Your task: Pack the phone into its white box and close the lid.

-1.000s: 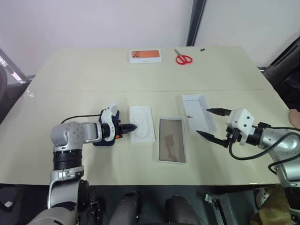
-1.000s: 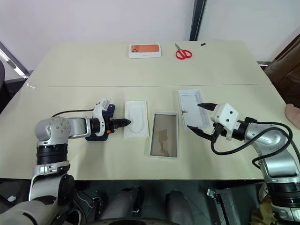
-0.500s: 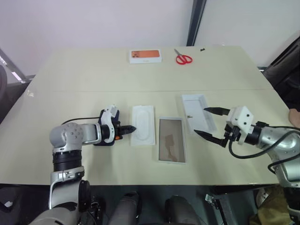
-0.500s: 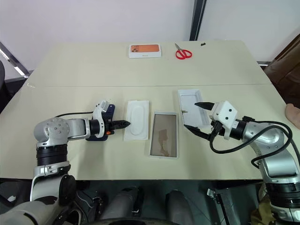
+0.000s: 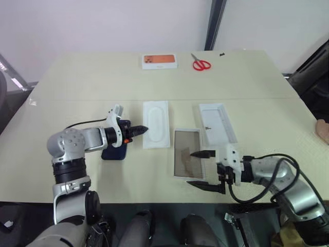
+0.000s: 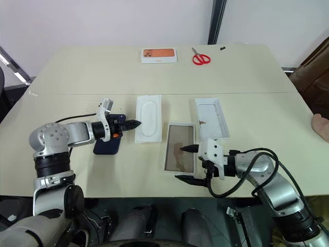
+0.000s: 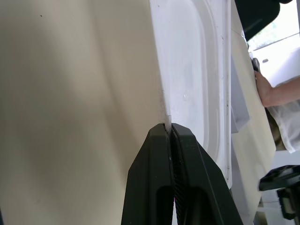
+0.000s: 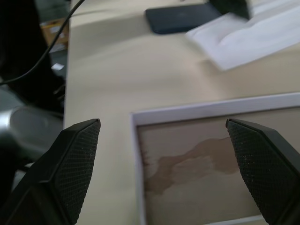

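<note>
Right gripper [image 6: 187,163] swung over — white-rimmed tray [image 6: 180,147] between jaws.

A plain test room or lab, set up for trials. A wide, pale beige worktop [image 5: 92,77] made of two slabs joined at a seam stands against bare white walls [image 5: 103,23], with a dark vertical post [image 5: 213,23] at the far side. Red-handled scissors [image 5: 201,64] and an orange-topped white box [image 5: 160,62] lie at the far edge. A person's hand [image 6: 321,126] rests at the right edge.
</note>
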You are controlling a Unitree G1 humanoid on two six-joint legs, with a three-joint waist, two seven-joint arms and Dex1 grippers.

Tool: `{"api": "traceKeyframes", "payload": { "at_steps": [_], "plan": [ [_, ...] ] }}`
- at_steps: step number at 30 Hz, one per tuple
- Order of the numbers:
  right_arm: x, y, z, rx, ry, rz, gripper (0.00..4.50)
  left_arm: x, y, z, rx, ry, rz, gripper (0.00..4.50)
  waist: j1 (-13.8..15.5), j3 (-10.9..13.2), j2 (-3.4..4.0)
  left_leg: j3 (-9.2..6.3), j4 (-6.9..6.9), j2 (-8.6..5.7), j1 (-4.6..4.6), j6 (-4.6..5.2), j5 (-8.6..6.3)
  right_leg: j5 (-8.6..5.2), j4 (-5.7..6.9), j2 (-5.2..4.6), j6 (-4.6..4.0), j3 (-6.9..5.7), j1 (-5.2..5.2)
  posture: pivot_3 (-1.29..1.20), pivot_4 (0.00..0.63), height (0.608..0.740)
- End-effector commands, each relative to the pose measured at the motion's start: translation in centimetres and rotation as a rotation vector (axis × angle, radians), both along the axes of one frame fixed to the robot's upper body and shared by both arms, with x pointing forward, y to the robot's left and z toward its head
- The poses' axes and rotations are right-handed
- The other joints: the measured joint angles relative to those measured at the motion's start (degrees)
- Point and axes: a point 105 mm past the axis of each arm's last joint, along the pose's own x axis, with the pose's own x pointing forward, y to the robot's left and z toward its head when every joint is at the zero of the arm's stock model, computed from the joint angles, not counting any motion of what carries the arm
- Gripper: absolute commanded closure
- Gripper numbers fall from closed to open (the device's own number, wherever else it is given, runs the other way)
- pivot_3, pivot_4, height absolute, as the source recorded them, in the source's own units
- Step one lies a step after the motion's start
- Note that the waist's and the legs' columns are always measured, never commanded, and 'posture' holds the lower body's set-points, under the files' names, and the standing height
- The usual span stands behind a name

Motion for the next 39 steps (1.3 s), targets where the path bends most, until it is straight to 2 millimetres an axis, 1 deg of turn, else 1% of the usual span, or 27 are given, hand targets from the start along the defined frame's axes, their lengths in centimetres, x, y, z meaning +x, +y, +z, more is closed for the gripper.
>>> {"api": "traceKeyframes", "payload": {
  "at_steps": [1, 3, 6, 8, 10, 13, 15, 17, 18, 20, 21, 24, 26, 29, 32, 33, 35, 37, 39],
  "plan": [
    [-0.4, 0.6, -0.1, -0.035, -0.019, 0.078, 0.00, 0.4, -0.1, 1.9, -0.022, -0.063, -0.009, 4.46, 0.01, 0.01, -0.03, -0.01, 0.00, 0.00, 0.00, 0.00, 0.00, 0.00, 0.00, 0.00, 0.00, 0.00, 0.00, 0.00, 0.150, 0.734],
    [-0.3, 0.7, -0.9, -0.063, -0.012, 0.092, 0.00, 0.5, -0.1, 2.4, -0.024, -0.087, -0.007, 4.46, 0.01, 0.04, -0.07, 0.00, 0.00, 0.00, 0.00, -0.01, 0.00, 0.00, 0.00, 0.00, 0.00, 0.00, 0.01, 0.00, 0.150, 0.734],
    [0.1, 0.5, -2.1, -0.115, 0.001, 0.100, 0.80, 0.6, -0.2, 2.6, -0.017, -0.105, -0.003, 4.50, 0.02, 0.04, -0.08, 0.00, 0.01, 0.00, 0.00, -0.03, 0.01, 0.00, 0.00, 0.00, 0.00, 0.00, 0.01, 0.00, 0.150, 0.734],
    [0.3, 0.2, -2.9, -0.146, 0.013, 0.100, 1.85, 0.7, -0.2, 2.6, -0.018, -0.122, 0.009, 4.50, 0.02, 0.05, -0.08, 0.00, 0.01, 0.00, 0.00, -0.04, 0.02, 0.00, 0.00, 0.00, 0.00, 0.00, 0.01, 0.00, 0.150, 0.734],
    [0.5, 0.0, -3.3, -0.181, -0.012, 0.108, 2.90, 0.6, -0.1, 2.4, -0.008, -0.119, 0.014, 4.50, 0.02, 0.05, -0.08, 0.00, 0.01, 0.00, 0.00, -0.04, 0.02, 0.00, 0.00, 0.00, 0.00, 0.00, 0.01, 0.00, 0.150, 0.734],
    [1.2, 0.2, -2.6, -0.162, -0.047, 0.101, 4.48, 0.5, -0.3, 2.6, -0.029, -0.122, 0.004, 4.50, 0.01, 0.05, -0.08, 0.00, 0.01, 0.00, 0.00, -0.05, 0.02, 0.00, 0.00, 0.00, 0.00, 0.00, 0.01, 0.00, 0.150, 0.734],
    [1.8, 0.4, -2.0, -0.153, -0.086, 0.096, 4.48, 0.5, -0.4, 2.9, -0.044, -0.129, -0.001, 4.50, 0.02, 0.05, -0.08, 0.00, 0.01, 0.00, 0.00, -0.05, 0.03, 0.00, 0.00, 0.01, 0.00, 0.00, 0.01, 0.00, 0.150, 0.734],
    [3.0, 1.2, -0.6, -0.093, -0.134, 0.061, 4.48, 0.4, -0.7, 3.4, -0.025, -0.168, -0.020, 4.50, -0.16, 0.07, -0.12, 0.00, 0.00, 0.01, 0.00, -0.06, 0.03, 0.00, 0.01, 0.01, 0.00, 0.00, 0.00, 0.00, 0.150, 0.734],
    [4.5, 1.6, 0.2, -0.095, -0.223, 0.023, 4.48, 0.6, -0.9, 3.9, -0.057, -0.171, -0.019, 4.50, -0.34, 0.08, -0.13, 0.00, 0.00, 0.02, 0.00, -0.07, 0.04, 0.00, 0.02, 0.03, 0.00, 0.01, -0.02, 0.00, 0.150, 0.734],
    [6.1, 1.9, 1.0, -0.104, -0.323, -0.019, 4.48, 0.6, -1.3, 4.7, -0.115, -0.161, -0.028, 4.50, -0.35, 0.08, -0.13, -0.01, 0.00, 0.03, 0.00, -0.12, 0.06, 0.00, 0.06, 0.06, -0.01, 0.01, -0.04, 0.00, 0.150, 0.734],
    [6.5, 2.0, 1.1, -0.106, -0.341, -0.028, 4.48, 0.6, -1.5, 4.9, -0.135, -0.155, -0.037, 4.50, -0.28, 0.08, -0.14, -0.01, 0.00, 0.03, 0.00, -0.14, 0.08, 0.00, 0.08, 0.06, -0.01, 0.01, -0.06, 0.00, 0.150, 0.734],
    [7.2, 2.1, 0.2, -0.145, -0.366, -0.025, 4.48, 0.4, -2.1, 5.1, -0.145, -0.150, -0.058, 4.50, 0.01, 0.09, -0.16, -0.01, 0.01, 0.02, 0.00, -0.16, 0.09, 0.00, 0.04, 0.06, 0.00, -0.01, -0.05, 0.00, 0.150, 0.734],
    [7.3, 2.5, 0.0, -0.113, -0.313, -0.028, 4.48, 0.4, -2.4, 4.6, -0.126, -0.141, -0.050, 4.50, -0.03, 0.10, -0.18, 0.00, 0.01, 0.01, 0.00, -0.17, 0.09, 0.00, 0.02, 0.05, 0.00, -0.01, -0.04, 0.00, 0.150, 0.734],
    [6.9, 3.0, -0.1, -0.110, -0.314, 0.010, 3.59, 0.6, -2.6, 3.9, -0.134, -0.117, -0.029, 4.50, -0.13, 0.11, -0.18, 0.00, 0.03, 0.02, -0.01, -0.19, 0.11, 0.00, 0.06, 0.05, 0.00, 0.01, -0.04, 0.00, 0.150, 0.734],
    [6.9, 2.7, -0.6, -0.144, -0.329, 0.017, 2.21, 0.4, -2.9, 3.7, -0.131, -0.113, -0.032, 4.50, -0.38, 0.11, -0.18, -0.01, 0.03, 0.03, -0.01, -0.23, 0.13, 0.00, 0.14, 0.08, 0.00, 0.01, -0.07, 0.00, 0.150, 0.734],
    [6.8, 2.6, -0.6, -0.145, -0.330, 0.018, 1.62, 0.3, -3.0, 3.6, -0.130, -0.111, -0.035, 4.50, -0.45, 0.11, -0.18, 0.00, 0.02, 0.03, -0.01, -0.24, 0.14, 0.00, 0.15, 0.08, 0.00, 0.01, -0.08, 0.00, 0.150, 0.734],
    [6.9, 2.3, -0.2, -0.137, -0.339, 0.009, 0.69, 0.3, -3.0, 3.4, -0.120, -0.112, -0.036, 4.50, -0.50, 0.11, -0.18, -0.01, 0.01, 0.03, -0.01, -0.24, 0.14, 0.00, 0.16, 0.08, 0.00, 0.02, -0.09, 0.00, 0.150, 0.734],
    [7.0, 1.6, 0.6, -0.114, -0.333, -0.017, 0.69, 0.2, -3.1, 3.2, -0.100, -0.115, -0.040, 4.50, -0.45, 0.11, -0.18, -0.01, 0.01, 0.03, -0.01, -0.24, 0.14, 0.00, 0.16, 0.09, 0.00, 0.02, -0.09, 0.00, 0.150, 0.734],
    [7.0, -0.1, 1.9, -0.096, -0.341, -0.065, 0.69, 0.1, -3.3, 2.8, -0.081, -0.117, -0.052, 4.50, -0.15, 0.11, -0.18, 0.00, 0.03, 0.02, -0.01, -0.24, 0.14, 0.00, 0.16, 0.08, 0.00, 0.02, -0.07, 0.00, 0.150, 0.734]
  ]
}}
